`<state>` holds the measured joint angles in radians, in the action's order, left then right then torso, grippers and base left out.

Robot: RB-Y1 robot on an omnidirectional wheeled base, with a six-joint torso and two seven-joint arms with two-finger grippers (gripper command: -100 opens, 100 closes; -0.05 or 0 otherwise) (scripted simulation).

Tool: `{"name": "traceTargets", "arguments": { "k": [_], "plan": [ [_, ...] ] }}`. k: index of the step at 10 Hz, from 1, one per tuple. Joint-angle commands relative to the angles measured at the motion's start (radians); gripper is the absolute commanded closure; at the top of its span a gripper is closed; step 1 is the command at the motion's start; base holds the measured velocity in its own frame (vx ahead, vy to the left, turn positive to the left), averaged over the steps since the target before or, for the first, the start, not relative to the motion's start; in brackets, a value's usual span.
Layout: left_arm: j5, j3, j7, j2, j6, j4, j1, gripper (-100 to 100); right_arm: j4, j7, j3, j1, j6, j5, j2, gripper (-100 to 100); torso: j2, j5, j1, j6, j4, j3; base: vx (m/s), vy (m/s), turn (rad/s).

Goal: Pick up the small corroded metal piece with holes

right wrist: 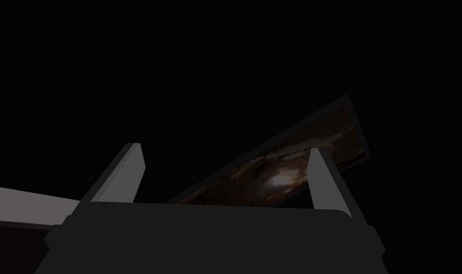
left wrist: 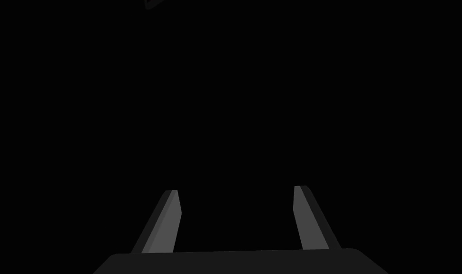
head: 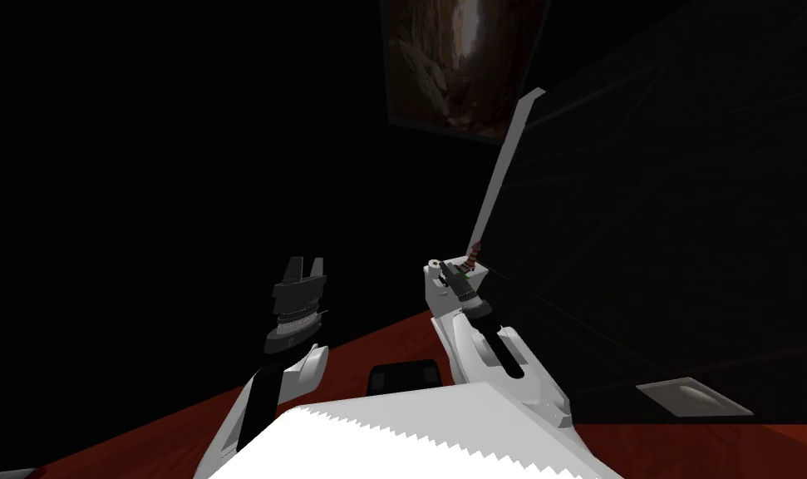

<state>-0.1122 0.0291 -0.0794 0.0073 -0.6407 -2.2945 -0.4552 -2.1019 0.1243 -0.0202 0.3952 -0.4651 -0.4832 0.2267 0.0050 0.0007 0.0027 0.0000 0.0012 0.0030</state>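
I am seeing the small reddish-brown metal piece point(head: 474, 255) sitting just beyond the tip of the right arm, at the foot of a light grey strip point(head: 503, 166) edging a dark panel point(head: 659, 208); I am not managing to tell whether anything is touching it. The right end effector point(right wrist: 225, 147) is standing released, fingers spread wide with nothing between them, pointing toward a framed picture point(head: 460, 58). The left end effector point(head: 305, 264) is hovering well apart from the piece, likewise released and gripping nothing, against a black area.
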Motion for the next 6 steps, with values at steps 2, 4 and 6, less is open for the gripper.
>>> {"name": "traceTargets", "arguments": {
  "k": [2,4,6],
  "plan": [
    [0.0,0.0,0.0,0.0,0.0,0.0,0.0,0,0.036,0.024,0.001,-0.015,0.023,-0.066,0.015,-100,0.0,0.0,0.0,0.0,0.0,0.0,-0.069,0.035,-0.037],
    [0.0,0.0,0.0,0.0,0.0,0.0,0.0,0,0.067,0.044,0.002,-0.029,0.046,-0.116,0.03,-100,-0.001,0.0,-0.001,0.0,0.0,-0.001,-0.056,0.029,-0.03],
    [0.0,0.0,0.0,0.0,0.0,0.0,0.0,0,0.1,0.064,0.003,-0.045,0.07,-0.168,0.044,-100,-0.001,0.0,-0.001,0.0,0.0,-0.001,-0.054,0.025,-0.033]
  ]
}}
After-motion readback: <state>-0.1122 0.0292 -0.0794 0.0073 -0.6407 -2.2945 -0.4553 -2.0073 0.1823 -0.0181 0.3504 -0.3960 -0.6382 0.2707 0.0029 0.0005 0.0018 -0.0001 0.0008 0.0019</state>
